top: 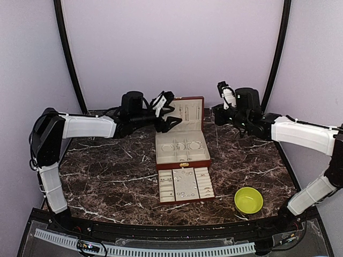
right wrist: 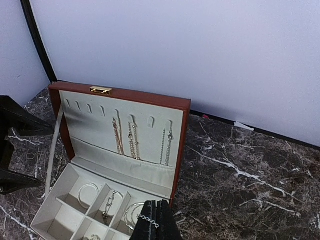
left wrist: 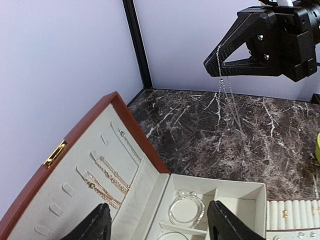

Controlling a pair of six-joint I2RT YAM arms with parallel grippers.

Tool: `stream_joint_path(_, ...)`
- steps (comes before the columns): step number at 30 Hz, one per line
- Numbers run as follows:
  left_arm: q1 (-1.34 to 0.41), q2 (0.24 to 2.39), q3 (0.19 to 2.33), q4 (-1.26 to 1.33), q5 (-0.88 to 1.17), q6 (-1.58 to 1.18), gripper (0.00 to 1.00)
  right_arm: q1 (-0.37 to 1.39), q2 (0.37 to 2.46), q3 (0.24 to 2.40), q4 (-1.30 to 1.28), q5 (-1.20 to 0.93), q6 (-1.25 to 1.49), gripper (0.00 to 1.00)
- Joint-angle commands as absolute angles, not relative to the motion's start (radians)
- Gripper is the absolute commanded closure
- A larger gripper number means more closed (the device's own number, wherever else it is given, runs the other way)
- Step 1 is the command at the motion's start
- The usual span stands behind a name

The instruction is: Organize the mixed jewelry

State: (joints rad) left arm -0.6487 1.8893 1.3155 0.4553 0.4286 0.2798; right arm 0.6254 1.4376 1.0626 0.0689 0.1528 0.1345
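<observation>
R pincer (left wrist: 212, 63) w/ chain (left wrist: 221, 80) nr box (top: 182, 162)

The tiny silvery pieces (top: 185, 179) on the cream-lined compartment tray (top: 187, 201) are too small to distinguish. The left wrist view's edge crops the yellow-green round bowl (left wrist: 318, 147).

I have the box (top: 182, 152) in the middle of the surface (top: 107, 171), its lid (top: 188, 112) raised at the far side. The tray (top: 186, 201) sits just in front of the box, touching it as far as I can tell from above, with small pieces (top: 185, 184) in its middle section. The bowl (top: 248, 199) lies right of the tray, near the front edge. My left hand (top: 170, 122) hangs left of the lid. My right hand (left wrist: 220, 61) is right of the lid, a thin chain (left wrist: 222, 90) hanging from its tip above the surface. Other chains (right wrist: 131, 140) hang on the lid's lining; hoops (left wrist: 186, 210) lie in the box's compartments nearest the lid.
</observation>
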Motion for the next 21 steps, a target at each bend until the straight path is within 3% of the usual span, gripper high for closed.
stream_joint_path(1, -0.648, 1.953, 1.386, 0.581, 0.415, 0.442, 0.32, 0.593, 1.399, 1.031, 0.134, 0.079, 0.167, 1.00)
stream_joint_path(21, -0.673, 2.097, 1.505, 0.597, 0.189, 0.594, 0.33, 0.502, 1.417, 0.976, 0.217, -0.067, 0.222, 1.00)
